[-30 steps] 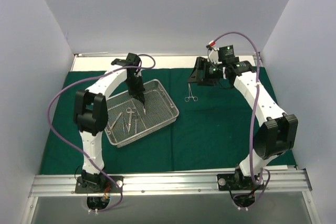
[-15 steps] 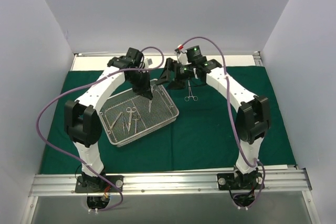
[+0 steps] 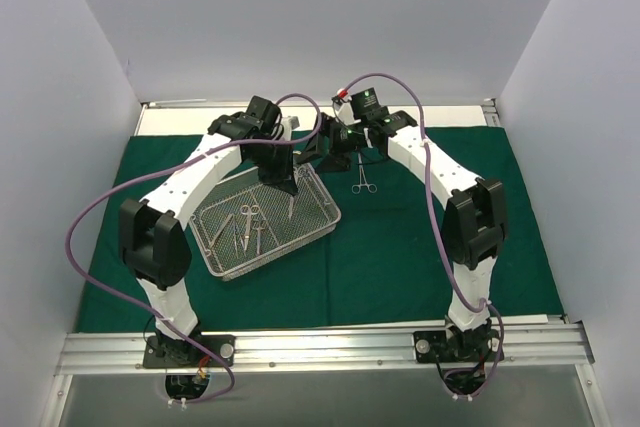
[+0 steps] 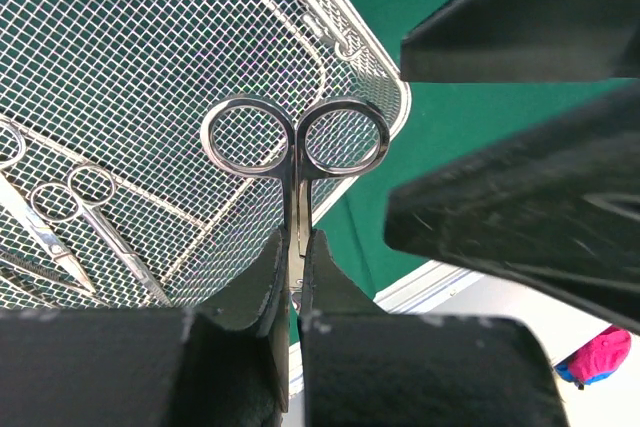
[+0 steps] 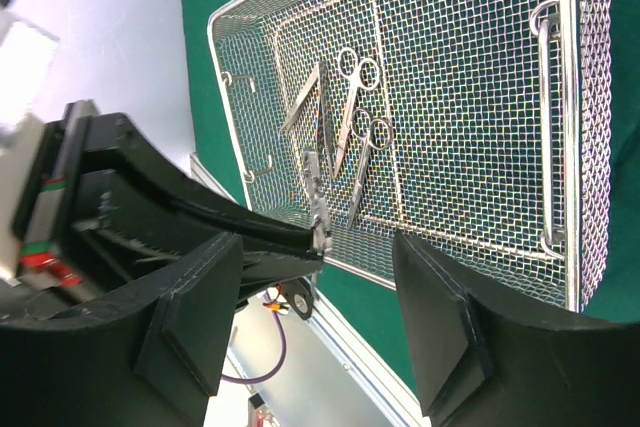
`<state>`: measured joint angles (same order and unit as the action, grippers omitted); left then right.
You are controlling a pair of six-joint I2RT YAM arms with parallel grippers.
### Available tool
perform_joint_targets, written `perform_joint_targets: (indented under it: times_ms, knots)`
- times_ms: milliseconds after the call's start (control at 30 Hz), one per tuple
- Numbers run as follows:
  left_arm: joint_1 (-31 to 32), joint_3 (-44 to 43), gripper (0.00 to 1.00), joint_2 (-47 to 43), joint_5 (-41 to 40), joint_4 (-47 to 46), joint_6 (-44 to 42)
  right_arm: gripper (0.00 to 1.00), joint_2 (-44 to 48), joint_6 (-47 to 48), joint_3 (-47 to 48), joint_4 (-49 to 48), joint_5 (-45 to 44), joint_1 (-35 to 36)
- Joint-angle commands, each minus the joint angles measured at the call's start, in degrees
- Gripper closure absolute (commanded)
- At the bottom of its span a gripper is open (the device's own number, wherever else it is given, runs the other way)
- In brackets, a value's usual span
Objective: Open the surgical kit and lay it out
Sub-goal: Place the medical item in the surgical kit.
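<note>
Nearest, across the tabletop: dark green drape, spread flat. On its left half, wire-mesh tray, set askew, with several slim scissor-handled instruments lying side by side around its middle.

Over the tray's far right corner: left hand, clenched on one pair of scissors. Gripped by the blade end, going by the left wrist view. Ring handles jutting clear beyond the fingertips, above the mesh, touching nothing. Long axis in line with the fingers, pointing down toward the tray in the overhead view.

Just to the right, very close: right hand, released, fingers spread wide, holding nothing. Aimed leftward at the left hand, with the scissors lined up with the gap in the right wrist view. Impossible to tell whether already inside that gap or just ahead of it.

Slightly farther right, on bare cloth: one pair of forceps, laid out alone, long axis running near to far.

Likely step in hand: passing the scissors across, left to right, for laying beside the forceps. Hinging on one relation: free ring end toward the right hand, so a closing across the long axis onto handles or shank, clear of the left fingertips. Right arm nearer the laying spot, left arm nearer the tray. Most of the laying out not yet done.
</note>
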<state>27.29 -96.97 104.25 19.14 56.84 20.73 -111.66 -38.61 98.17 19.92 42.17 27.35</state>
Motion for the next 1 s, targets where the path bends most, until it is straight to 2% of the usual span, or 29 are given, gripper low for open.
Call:
perform_joint_targets:
  times_ms: [0, 333, 533, 667, 800, 833, 867, 900, 967]
  knots:
    - [0.3, -0.5, 0.98, -3.0, 1.2, -2.2, -0.5, 0.39, 0.0, -0.1, 0.3, 0.5, 0.2, -0.2]
    - [1.0, -3.7, 0.98, -1.8, 2.1, -1.6, -0.6, 0.43, -2.2, 0.5, 0.6, 0.1, 1.5, 0.7]
    - [1.1, -5.6, 0.98, -1.2, 2.8, -0.8, -1.1, 0.49, -3.7, 0.6, 0.7, -0.8, 3.9, 1.2]
    - [1.4, -5.8, 0.98, -1.1, 3.5, -0.9, -1.1, 0.64, -4.5, -0.1, 1.5, -2.5, 6.9, 1.2]
    - [1.4, -5.2, 0.98, -1.4, 3.6, -1.2, -1.0, 1.0, -3.8, -0.4, 1.5, -4.8, 9.1, 1.1]
    - [1.4, -5.0, 0.96, -1.6, 3.7, -1.1, -1.0, 1.0, -2.9, -1.0, 0.9, -5.8, 9.5, 0.9]
    - [1.1, -4.7, 0.87, -2.2, 3.7, -1.4, -0.9, 1.0, -2.4, -2.2, 0.1, -6.7, 9.9, 0.7]
    - [0.8, -4.3, 0.66, -2.6, 4.1, -1.7, -0.8, 1.0, -1.7, -2.7, -0.7, -8.3, 10.0, 0.5]
    - [-0.1, -1.8, 0.54, -4.9, 5.3, -3.7, -0.5, 1.0, 0.3, -3.0, -2.9, -9.5, 9.9, -0.2]
